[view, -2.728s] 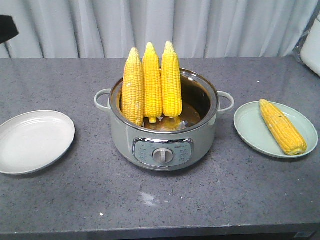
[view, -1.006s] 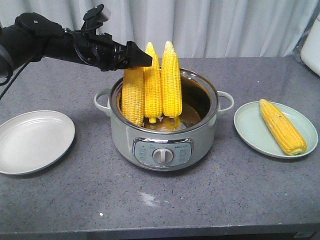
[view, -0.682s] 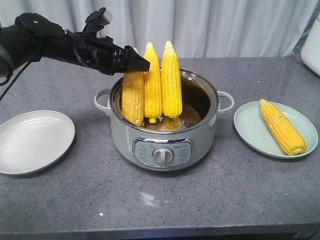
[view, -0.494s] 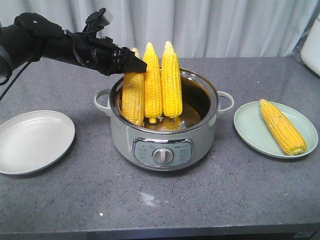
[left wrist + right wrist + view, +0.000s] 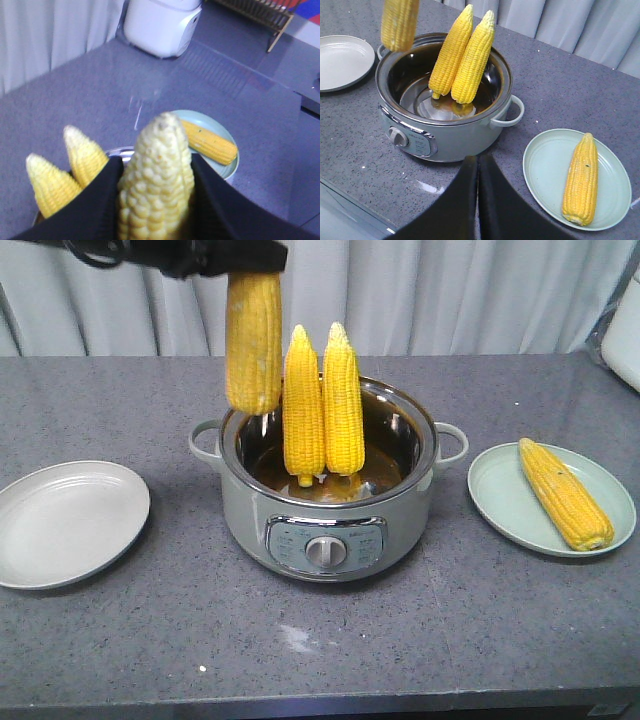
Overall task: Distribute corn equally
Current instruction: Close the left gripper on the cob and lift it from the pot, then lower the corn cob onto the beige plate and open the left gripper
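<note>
Your left claw [image 5: 255, 260] is pinching the held cob [image 5: 253, 340] near its pointed tip, with black fingers [image 5: 95, 205] pressed in on both sides. The wrist view has kernels in its lower middle. That cob hangs upright in the air, blunt end down, over the left rim of the pot [image 5: 330, 510] and apart from the others.

Inside the pot, the second cob [image 5: 303, 405] and third cob [image 5: 342, 400] stand side by side, touching, tips up (they lean on the back wall). The pot sits mid-counter [image 5: 150, 640] with its dial facing you.

On the left, well apart from the pot, the left plate [image 5: 70, 520] has nothing on it. On the other side, the right plate [image 5: 495, 505] has the fourth cob [image 5: 565, 495] lying flat across it.

Your right claw [image 5: 478, 162] has its fingers pressed together and grips nothing. It is held back from the pot and the right plate.
</note>
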Action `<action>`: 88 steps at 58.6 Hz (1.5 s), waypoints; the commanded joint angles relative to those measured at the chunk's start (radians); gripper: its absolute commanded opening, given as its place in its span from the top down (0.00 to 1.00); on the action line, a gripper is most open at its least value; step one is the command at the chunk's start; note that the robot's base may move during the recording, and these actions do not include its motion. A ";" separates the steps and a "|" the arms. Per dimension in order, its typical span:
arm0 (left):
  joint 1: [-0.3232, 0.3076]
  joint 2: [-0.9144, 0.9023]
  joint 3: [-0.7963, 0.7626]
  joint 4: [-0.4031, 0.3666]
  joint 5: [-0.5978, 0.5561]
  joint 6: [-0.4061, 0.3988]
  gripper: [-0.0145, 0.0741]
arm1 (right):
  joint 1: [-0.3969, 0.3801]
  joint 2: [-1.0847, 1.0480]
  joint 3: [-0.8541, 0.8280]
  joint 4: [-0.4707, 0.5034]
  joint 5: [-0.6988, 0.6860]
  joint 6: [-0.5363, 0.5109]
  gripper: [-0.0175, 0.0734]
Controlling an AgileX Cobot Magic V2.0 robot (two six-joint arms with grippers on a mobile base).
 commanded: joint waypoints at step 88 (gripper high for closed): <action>0.098 -0.074 0.426 1.125 -0.036 -0.586 0.82 | -0.001 0.000 -0.021 0.030 -0.052 -0.005 0.81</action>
